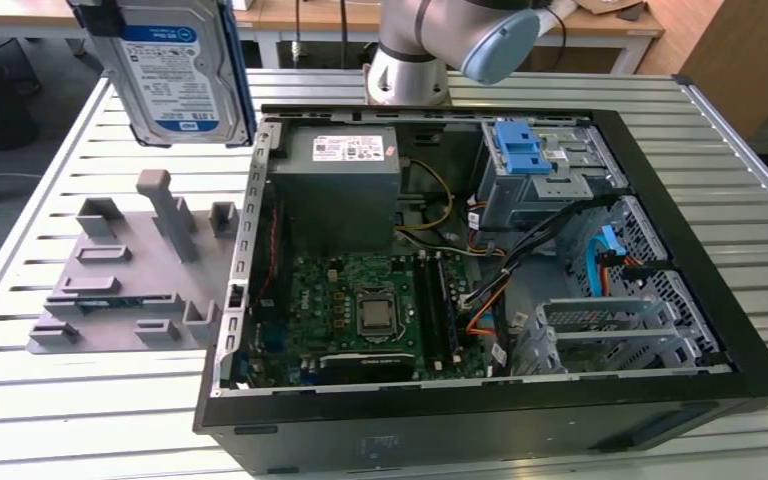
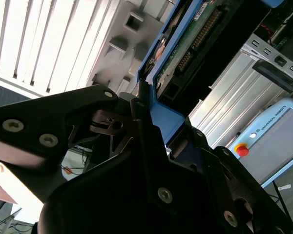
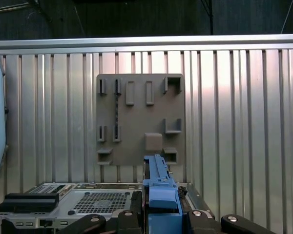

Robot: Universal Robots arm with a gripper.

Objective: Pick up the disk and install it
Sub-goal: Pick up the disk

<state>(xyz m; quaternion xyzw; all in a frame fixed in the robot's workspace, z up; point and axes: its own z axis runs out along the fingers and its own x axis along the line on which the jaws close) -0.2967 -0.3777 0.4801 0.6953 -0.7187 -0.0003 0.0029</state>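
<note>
Flat silver rectangular disk [image 1: 177,70] in a blue plastic bracket, held aloft.
White-and-blue label faces the exterior view. The disk hangs above the grey moulded fixture plate [image 1: 104,290], left of the open black computer case [image 1: 491,440]. The black gripper [image 3: 161,219] is closed on its bracket.

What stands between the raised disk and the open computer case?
Nothing visible does. The pincer holds the disk in the air beyond the computer case's side at the exterior view's left; the case is open on top, and the grey fixture plate lies lower, on the table.
</note>
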